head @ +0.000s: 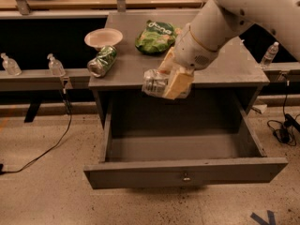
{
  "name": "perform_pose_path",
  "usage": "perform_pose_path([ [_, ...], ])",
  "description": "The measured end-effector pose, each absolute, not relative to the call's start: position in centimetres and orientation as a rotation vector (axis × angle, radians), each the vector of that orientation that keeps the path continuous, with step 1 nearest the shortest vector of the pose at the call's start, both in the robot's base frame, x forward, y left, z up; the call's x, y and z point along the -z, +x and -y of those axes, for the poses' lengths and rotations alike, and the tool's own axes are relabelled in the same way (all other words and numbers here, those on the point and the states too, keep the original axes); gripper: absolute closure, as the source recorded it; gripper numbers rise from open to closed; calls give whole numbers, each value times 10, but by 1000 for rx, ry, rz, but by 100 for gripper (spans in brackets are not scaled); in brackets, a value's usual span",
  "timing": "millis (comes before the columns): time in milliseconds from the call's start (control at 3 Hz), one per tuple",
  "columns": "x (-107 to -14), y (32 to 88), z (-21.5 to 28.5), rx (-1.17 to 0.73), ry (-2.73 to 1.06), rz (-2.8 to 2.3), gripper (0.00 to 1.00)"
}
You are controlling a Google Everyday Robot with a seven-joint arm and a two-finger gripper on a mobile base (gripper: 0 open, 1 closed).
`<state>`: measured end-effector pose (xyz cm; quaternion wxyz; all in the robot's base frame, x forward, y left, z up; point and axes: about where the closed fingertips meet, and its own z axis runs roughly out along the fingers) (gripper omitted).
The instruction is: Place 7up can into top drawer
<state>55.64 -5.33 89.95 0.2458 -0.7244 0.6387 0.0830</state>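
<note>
My gripper (169, 81) is shut on the 7up can (153, 83), a small silver-grey can held on its side with its shiny round end facing left. It hangs just off the front edge of the cabinet top, above the back of the open top drawer (185, 171). The drawer is a wide shallow grey box pulled fully out, with a small round knob (186, 177) on its flat front panel. Its inside is bare.
On the grey cabinet top (234, 67) lie a darker green can (102, 61) on its side, a white paper plate (103, 38) and a green snack bag (156, 36). Small clear bottles (55, 65) stand on a ledge at left and right. Cables run over the floor.
</note>
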Motion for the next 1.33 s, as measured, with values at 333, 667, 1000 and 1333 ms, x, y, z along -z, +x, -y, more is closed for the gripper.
perform_pose_path([
  [333, -871, 528, 66, -91, -2031, -1692, 100],
  [667, -829, 507, 68, -120, -2094, -1723, 100],
  [1000, -824, 516, 70, -111, -2101, -1729, 100],
  [1333, -786, 524, 78, -158, -2088, -1735, 100],
])
